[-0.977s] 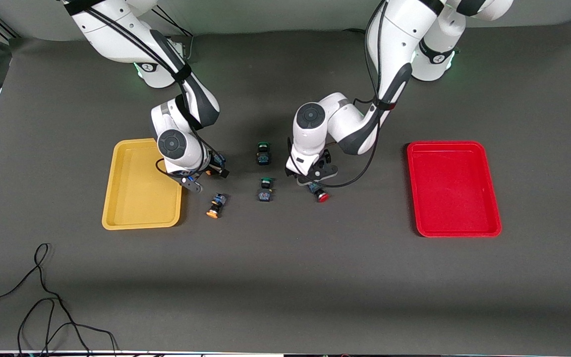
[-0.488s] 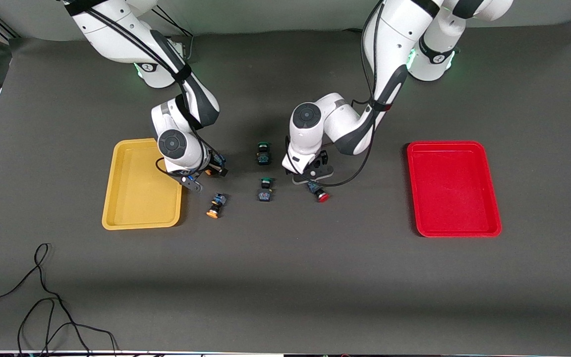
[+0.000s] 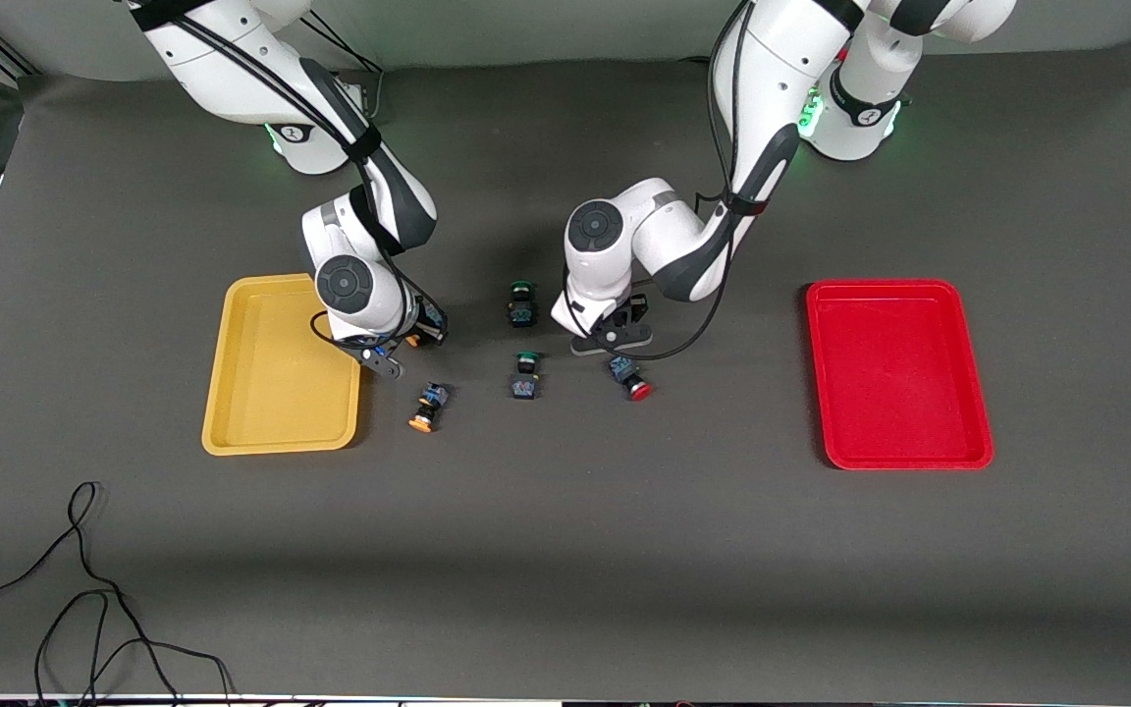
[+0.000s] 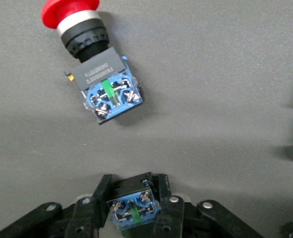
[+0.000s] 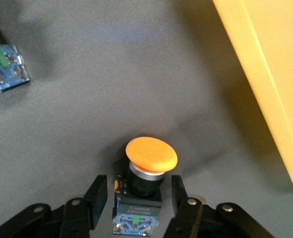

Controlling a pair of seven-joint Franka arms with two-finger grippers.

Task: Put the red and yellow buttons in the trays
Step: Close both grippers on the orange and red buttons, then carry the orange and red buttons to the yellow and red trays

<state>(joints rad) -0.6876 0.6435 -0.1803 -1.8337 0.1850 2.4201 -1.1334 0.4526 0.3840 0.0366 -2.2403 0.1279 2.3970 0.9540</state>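
My left gripper (image 3: 613, 339) is shut on the black-and-blue body of a button switch (image 4: 134, 208); its cap is hidden. A red button (image 3: 636, 387) lies on the mat beside this gripper and also shows in the left wrist view (image 4: 94, 64). My right gripper (image 3: 418, 336) is open beside the yellow tray (image 3: 276, 432), low at the mat. Its fingers (image 5: 95, 194) straddle a yellow button (image 5: 151, 153) with a gap on each side. A second yellow button (image 3: 425, 407) lies nearer the front camera. The red tray (image 3: 899, 452) lies at the left arm's end.
Two green-capped switches (image 3: 521, 299) (image 3: 526, 375) lie between the grippers. The yellow tray's rim (image 5: 265, 74) runs close to the right gripper. Another switch's blue base (image 5: 2, 67) shows in the right wrist view. A black cable (image 3: 84, 589) lies near the front edge.
The left arm has drawn back from the lying red button toward the robots' bases, its gripper now shut on the switch. The right gripper has barely moved.
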